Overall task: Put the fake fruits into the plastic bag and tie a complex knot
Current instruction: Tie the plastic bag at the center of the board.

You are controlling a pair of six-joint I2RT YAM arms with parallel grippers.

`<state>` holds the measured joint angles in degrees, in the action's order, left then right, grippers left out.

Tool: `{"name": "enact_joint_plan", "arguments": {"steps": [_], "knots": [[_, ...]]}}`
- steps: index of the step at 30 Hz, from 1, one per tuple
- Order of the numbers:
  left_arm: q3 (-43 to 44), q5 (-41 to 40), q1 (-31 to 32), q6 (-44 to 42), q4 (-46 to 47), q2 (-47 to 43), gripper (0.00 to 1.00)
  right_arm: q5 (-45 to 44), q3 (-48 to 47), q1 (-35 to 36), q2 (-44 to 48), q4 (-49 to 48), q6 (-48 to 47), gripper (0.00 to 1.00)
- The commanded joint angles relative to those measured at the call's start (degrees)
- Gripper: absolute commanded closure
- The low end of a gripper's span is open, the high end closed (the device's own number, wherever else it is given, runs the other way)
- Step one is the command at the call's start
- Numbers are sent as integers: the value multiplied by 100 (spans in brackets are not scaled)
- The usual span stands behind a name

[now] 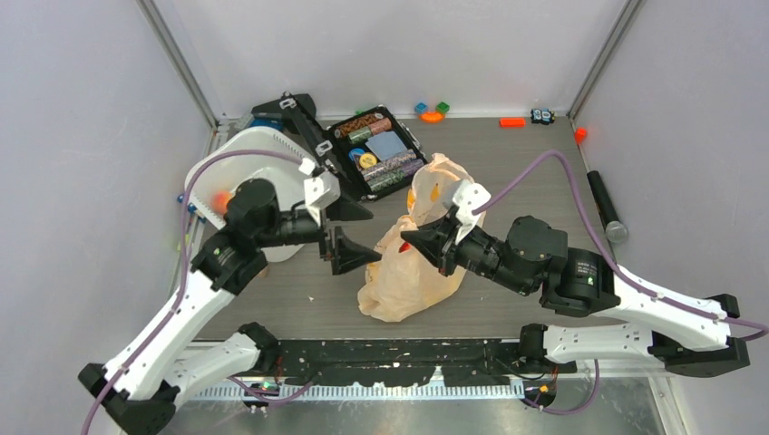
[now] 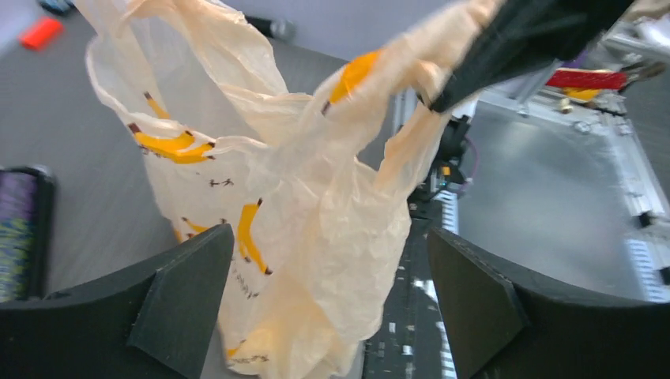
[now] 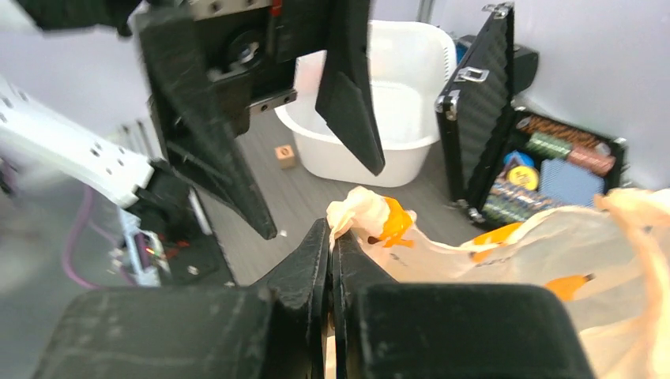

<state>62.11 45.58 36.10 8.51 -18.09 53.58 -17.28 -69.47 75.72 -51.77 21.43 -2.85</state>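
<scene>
Pinching the plastic bag (image 1: 410, 283), right pincer (image 1: 405, 238); left pincer (image 1: 374, 236) agape near white tub (image 1: 257, 152), black case (image 1: 302, 116).

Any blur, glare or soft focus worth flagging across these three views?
Top external: sharp, evenly lit, no glare. Left wrist: plastic bag fairly crisp, but the right pincer clamping it at upper right is smeared. Right wrist: open left pincer looks slightly soft at top.

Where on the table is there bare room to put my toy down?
Bare table lies between the plastic bag and the black cylinder. Another patch sits near the front edge, left of the bag. It's crowded around the white tub and black case.
</scene>
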Motion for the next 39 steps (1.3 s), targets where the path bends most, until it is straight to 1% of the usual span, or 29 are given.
{"name": "enact_joint_plan", "arguments": {"steps": [1, 2, 4, 5, 7, 9, 12, 16, 20, 21, 22, 23, 25, 26, 28, 30, 31, 32, 33, 34, 35, 36, 37, 38, 39], "knots": [[-636, -916, 228, -628, 1250, -879, 1, -236, -277, -46, 87, -304, 1926, 95], [-779, -1066, 298, -620, 1546, -1006, 1, -244, -288, -52, 77, -330, 2179, 95], [-992, -1308, 449, -610, 2169, -1145, 1, -216, -306, -50, 32, -362, 2424, 95], [-1040, -1389, 520, -622, 2326, -1142, 1, -215, -309, -49, 16, -369, 2475, 95], [-1052, -1626, 778, -741, 2477, -1017, 1, -228, -304, -49, -16, -400, 2638, 95], [-1049, -1977, 1283, -1154, 2606, -794, 1, -238, -285, -49, -33, -447, 2778, 95], [-1008, -2112, 1710, -1342, 2909, -400, 1, -310, -299, -49, -52, -470, 2942, 95], [-1107, -2300, 1908, -1302, 3442, -93, 1, -349, -314, -49, -17, -473, 3032, 95], [-1199, -2420, 2018, -1191, 3647, 169, 1, -432, -322, -49, 35, -475, 3017, 95], [-1238, -2420, 2035, -1124, 3685, 209, 4, -500, -321, -53, 46, -478, 3001, 95], [-1297, -2430, 2045, -1005, 3726, 244, 9, -533, -315, -50, 49, -484, 2992, 95], [-1375, -2449, 2050, -910, 3814, 271, 17, -591, -309, -49, 56, -494, 2970, 95], [-1566, -2536, 2050, -603, 4112, 291, 36, -700, -296, -49, 49, -503, 2932, 95], [-1644, -2574, 2050, -472, 4255, 297, 47, -780, -278, -49, 46, -511, 2918, 95], [-1716, -2784, 2050, -181, 4285, 302, 77, -944, -275, -58, 26, -521, 2837, 95], [-1674, -3000, 2038, -53, 3971, 239, 100, -979, -308, -186, 7, -518, 2717, 88], [-1630, -3035, 2023, -13, 3738, 186, 100, -940, -328, -345, 2, -517, 2611, 75], [-1515, -3041, 1988, 51, 3488, 136, 100, -827, -380, -447, -11, -504, 2460, 66], [-1383, -2978, 1916, 130, 3173, 100, 100, -753, -408, -656, -14, -484, 2374, 46], [-1220, -2804, 1815, 215, 2836, 81, 100, -580, -490, -783, -32, -441, 2187, 36], [-1064, -2599, 1688, 277, 2346, 74, 100, -476, -542, -1041, -42, -413, 2071, 22], [-939, -2347, 1538, 359, 2034, 70, 100, -306, -629, -1169, -52, -357, 1868, 17], [-843, -2085, 1347, 447, 1762, 77, 100, -221, -660, -1421, -52, -349, 1753, 9], [-771, -1790, 1156, 516, 1549, 89, 100, -14, -698, -1548, -46, -352, 1525, 7], [-705, -1356, 954, 542, 1360, 114, 100, 97, -716, -1828, -54, -355, 1415, 3]]}}
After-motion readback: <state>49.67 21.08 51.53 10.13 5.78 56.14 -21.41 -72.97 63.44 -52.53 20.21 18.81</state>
